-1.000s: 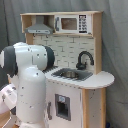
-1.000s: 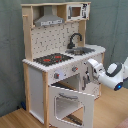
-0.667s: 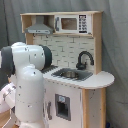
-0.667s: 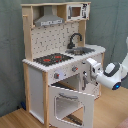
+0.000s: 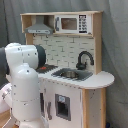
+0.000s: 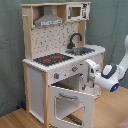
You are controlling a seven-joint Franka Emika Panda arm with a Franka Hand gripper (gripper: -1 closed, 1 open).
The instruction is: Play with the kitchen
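- At the front of the kitchen (image 6: 60,65), in the second exterior view, I saw the oven door (image 6: 70,102) hanging open and tilted outward, with its window facing the camera
- Over the last second my arm had crept slightly toward the second exterior view's left, bringing the gripper (image 6: 90,75) closer to the counter's front edge, just beside the knobs (image 6: 75,69) and above the open door
- I could not tell whether the pincer was open or closed; its tips were lost against the white cabinet
- From the first exterior view, the arm's white body (image 5: 25,85) blocked the stove side, so I only had the sink (image 5: 71,74), the black faucet (image 5: 84,59) and the microwave (image 5: 70,23) clear, and none of them had moved
- My reading was that the small advance put the hand within reach of a knob or the door's top edge, so the play looked set to carry on at the oven front rather than at the sink
- The kitchen itself stood upright against the grey backdrop on the wooden floor (image 6: 15,120)
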